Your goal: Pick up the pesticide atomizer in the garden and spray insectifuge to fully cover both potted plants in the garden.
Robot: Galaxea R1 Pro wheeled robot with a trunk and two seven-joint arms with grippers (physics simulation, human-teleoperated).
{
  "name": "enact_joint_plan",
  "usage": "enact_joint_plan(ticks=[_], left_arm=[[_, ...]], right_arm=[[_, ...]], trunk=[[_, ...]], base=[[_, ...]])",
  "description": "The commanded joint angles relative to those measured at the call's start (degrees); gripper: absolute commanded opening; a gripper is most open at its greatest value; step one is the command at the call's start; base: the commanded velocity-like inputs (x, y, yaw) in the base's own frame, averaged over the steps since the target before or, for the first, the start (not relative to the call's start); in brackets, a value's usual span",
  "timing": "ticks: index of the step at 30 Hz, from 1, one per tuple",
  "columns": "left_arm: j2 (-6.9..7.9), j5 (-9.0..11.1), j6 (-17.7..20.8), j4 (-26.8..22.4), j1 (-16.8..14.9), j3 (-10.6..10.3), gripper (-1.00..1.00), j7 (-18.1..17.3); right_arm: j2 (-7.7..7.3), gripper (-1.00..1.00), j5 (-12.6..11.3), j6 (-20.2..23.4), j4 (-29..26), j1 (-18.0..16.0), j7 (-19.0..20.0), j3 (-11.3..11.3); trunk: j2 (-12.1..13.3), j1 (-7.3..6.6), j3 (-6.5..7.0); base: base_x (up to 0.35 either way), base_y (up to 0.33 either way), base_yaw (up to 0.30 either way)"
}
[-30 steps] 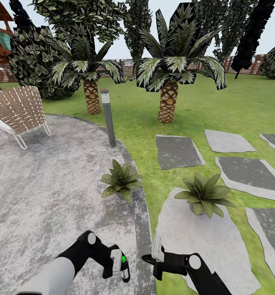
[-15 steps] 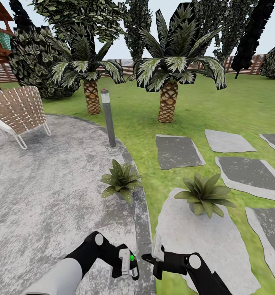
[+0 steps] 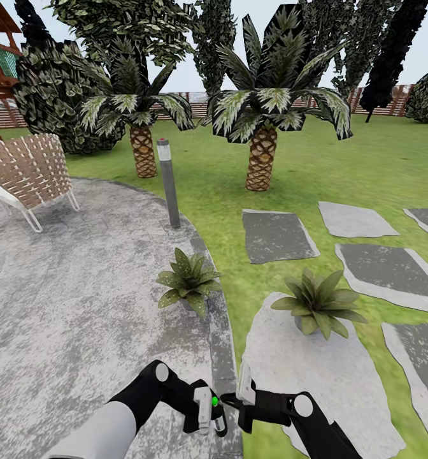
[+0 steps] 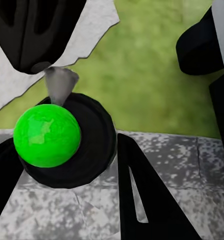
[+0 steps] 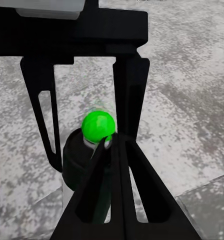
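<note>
Currently mid-task: left claw (image 3: 209, 417) pinching atomizer (image 3: 212, 413), green-tipped, low over patio edge (image 3: 221, 357). Right claw (image 3: 236, 403) pressed together just beside it. Two plants (image 3: 188, 279) (image 3: 317, 302) ahead, near. Next, likely: lift, aim nozzle at nearer plant.

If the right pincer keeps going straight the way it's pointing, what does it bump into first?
Most likely the left pincer and the atomizer with the green ball on top that it holds. They sit right ahead of the right pincer, though the gap between them is hard to judge.
</note>
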Motion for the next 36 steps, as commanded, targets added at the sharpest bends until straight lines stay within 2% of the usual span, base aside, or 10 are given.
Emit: enact_joint_plan(ticks=[1, 14, 15, 16, 20, 32, 35, 36], left_arm=[[-0.04, -0.26, -0.18, -0.09, 0.00, -0.01, -1.00, -0.11], [-0.14, 0.09, -0.14, -0.15, -0.03, 0.08, -1.00, -0.05], [-0.14, 2.15, -0.17, -0.17, -0.03, 0.08, -1.00, -0.06], [-0.14, 2.79, -0.17, -0.17, -0.03, 0.08, -1.00, -0.08], [-0.14, 3.91, -0.22, -0.09, -0.01, 0.08, -1.00, -0.11], [-0.14, 4.00, -0.21, -0.15, -0.04, 0.08, -1.00, -0.11], [0.38, 3.64, -0.14, -0.17, -0.04, -0.16, -1.00, -0.11], [1.29, 3.28, -0.06, -0.12, -0.04, -0.19, -1.00, -0.11]], right_arm=[[0.02, -1.00, 0.44, -0.26, -0.12, -0.02, 0.04, -0.06], [0.02, -1.00, 0.46, -0.26, -0.17, -0.02, 0.04, -0.06], [0.02, -1.00, 0.46, -0.26, -0.19, -0.02, 0.04, -0.06], [0.02, -1.00, 0.46, -0.26, -0.18, -0.02, 0.04, -0.06], [0.02, -1.00, 0.46, -0.26, -0.17, -0.02, 0.04, -0.06], [0.02, -1.00, 0.46, -0.26, -0.17, -0.02, 0.04, -0.06], [0.01, -1.00, 0.46, -0.26, -0.15, -0.02, 0.04, -0.06], [0.02, -1.00, 0.50, -0.28, -0.07, -0.02, 0.04, -0.06]], trunk=[[-0.02, -0.01, -0.05], [-0.02, -0.01, -0.05], [-0.02, -0.01, -0.05], [-0.02, -0.01, -0.05], [-0.02, -0.01, -0.05], [-0.02, -0.01, -0.05], [-0.02, -0.01, -0.05], [-0.02, -0.01, -0.05]], base=[[0.000, 0.000, 0.000], [0.000, 0.000, 0.000], [0.000, 0.000, 0.000], [0.000, 0.000, 0.000], [0.000, 0.000, 0.000], [0.000, 0.000, 0.000], [0.000, 0.000, 0.000], [0.000, 0.000, 0.000]])
